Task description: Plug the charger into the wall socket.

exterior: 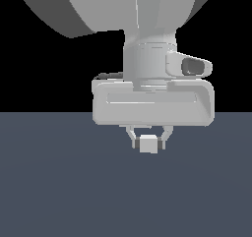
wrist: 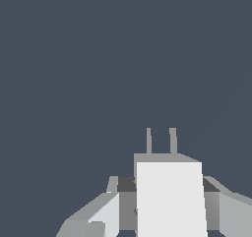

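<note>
The claw (exterior: 148, 138) was clamped on the charger (exterior: 148, 145), which sat between its fingers below the wrist at 6 o'clock, above the tabletop (exterior: 59, 192). Two prongs (wrist: 161, 140) pointed away, probably ready for insertion; no wall socket showed.

Floor (exterior: 59, 192): flat, uniform slate blue-grey, unmarked, filling the lower half of the exterior view and the whole background of the wrist view. Above its straight far edge, a plain black backdrop (exterior: 39, 74) spans the scene.
</note>
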Tool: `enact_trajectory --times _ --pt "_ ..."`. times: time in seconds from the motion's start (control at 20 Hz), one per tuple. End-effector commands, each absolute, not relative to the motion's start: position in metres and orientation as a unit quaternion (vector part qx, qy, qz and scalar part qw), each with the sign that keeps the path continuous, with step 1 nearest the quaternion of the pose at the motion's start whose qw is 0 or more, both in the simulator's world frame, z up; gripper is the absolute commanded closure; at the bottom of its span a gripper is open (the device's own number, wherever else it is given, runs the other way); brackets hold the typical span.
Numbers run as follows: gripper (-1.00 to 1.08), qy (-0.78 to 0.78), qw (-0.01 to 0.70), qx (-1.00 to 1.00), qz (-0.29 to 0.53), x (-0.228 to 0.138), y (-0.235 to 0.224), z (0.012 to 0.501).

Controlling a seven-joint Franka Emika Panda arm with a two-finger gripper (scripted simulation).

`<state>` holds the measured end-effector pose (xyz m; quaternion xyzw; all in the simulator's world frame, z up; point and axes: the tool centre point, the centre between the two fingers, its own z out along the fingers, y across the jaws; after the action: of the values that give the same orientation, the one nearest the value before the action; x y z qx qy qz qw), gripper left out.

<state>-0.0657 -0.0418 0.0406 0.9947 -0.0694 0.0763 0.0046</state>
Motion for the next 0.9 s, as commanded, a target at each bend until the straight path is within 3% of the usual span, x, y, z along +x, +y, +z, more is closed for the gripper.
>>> enact_trajectory --times 0.0,0.85 --pt "1.08 -0.086 0.006 0.993 0.077 -0.054 -0.033 0.050" --pt "1.08 -0.174 0.014 0.982 0.075 0.014 0.001 0.098"
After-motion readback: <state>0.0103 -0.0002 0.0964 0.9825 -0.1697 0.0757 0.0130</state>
